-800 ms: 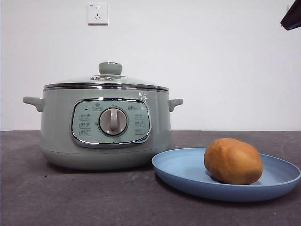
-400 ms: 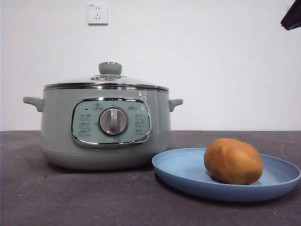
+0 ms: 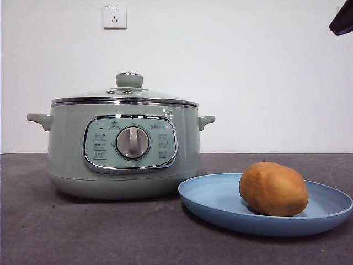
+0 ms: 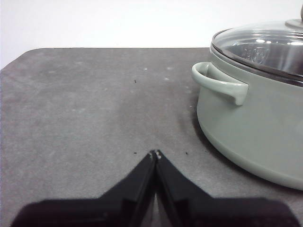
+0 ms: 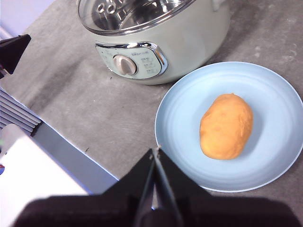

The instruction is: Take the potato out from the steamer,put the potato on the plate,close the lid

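The orange-brown potato lies on the light blue plate at the right; both also show in the right wrist view, potato on plate. The sage-green steamer stands at the left with its glass lid closed on it. The steamer's side and lid show in the left wrist view. My left gripper is shut and empty above the table beside the steamer's handle. My right gripper is shut and empty, high above the plate's edge.
A grey table top carries everything. A white wall with a socket stands behind. A black arm tip shows at the top right corner. White and grey equipment lies off the table's edge in the right wrist view.
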